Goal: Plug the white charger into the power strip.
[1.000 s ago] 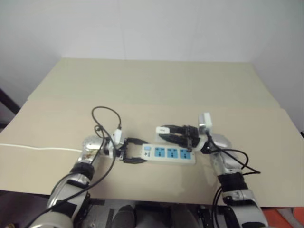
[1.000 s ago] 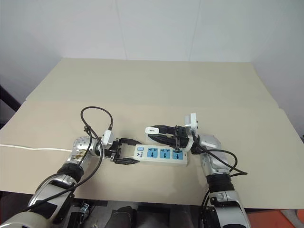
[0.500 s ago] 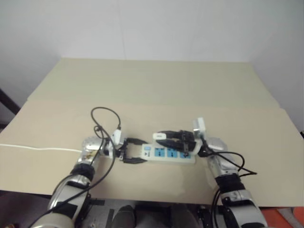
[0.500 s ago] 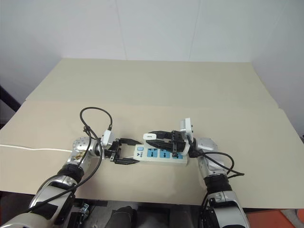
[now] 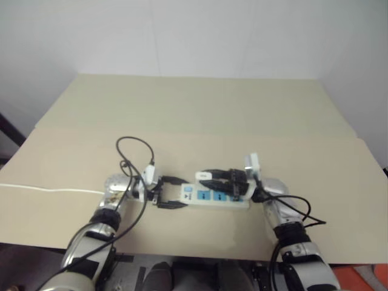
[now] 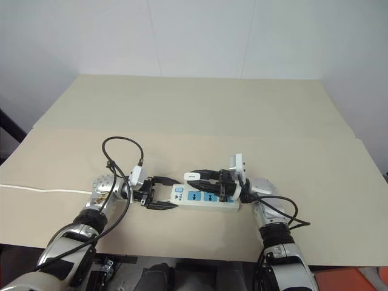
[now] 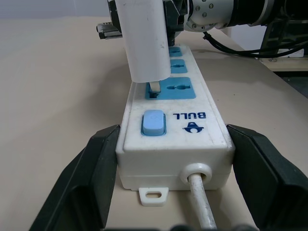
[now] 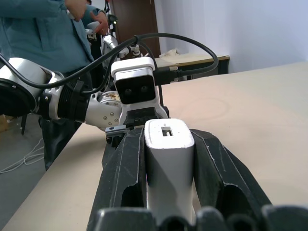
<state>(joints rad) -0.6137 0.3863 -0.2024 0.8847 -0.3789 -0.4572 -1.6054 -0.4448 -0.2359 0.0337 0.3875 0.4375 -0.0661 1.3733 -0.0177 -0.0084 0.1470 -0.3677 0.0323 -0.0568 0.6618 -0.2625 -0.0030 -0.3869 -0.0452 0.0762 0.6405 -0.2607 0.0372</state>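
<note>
The power strip (image 5: 215, 197) lies flat on the bench (image 5: 200, 115), near the front edge. The left claw (image 5: 171, 193) holds it at the cord end: in the left wrist view its two black fingers (image 7: 91, 178) press against both sides of the strip body, beside the small blue switch (image 7: 153, 122). The right claw (image 5: 207, 175) is closed on the white charger (image 8: 169, 166) and keeps it standing over the first blue socket (image 7: 177, 89), the one next to the switch.

In my judgement the risk is now in the alignment. The left wrist view shows a prong (image 7: 154, 88) of the charger at the socket opening, but the charger body does not sit down on the blue face. If the prongs do not meet the slots exactly, a push downward can bend them, or the charger can slip and tilt between the fingers. A slanted push can also slide or lift the strip if the left grip is not firm enough.

The head views give only the general layout: both arms meet over the strip, and the charger is a small white piece there. The left wrist view alone shows the prong at the slot. The right wrist view shows the charger's top clamped between the fingers, and behind it a person in a blue shirt (image 8: 38, 26) beside the bench.
</note>
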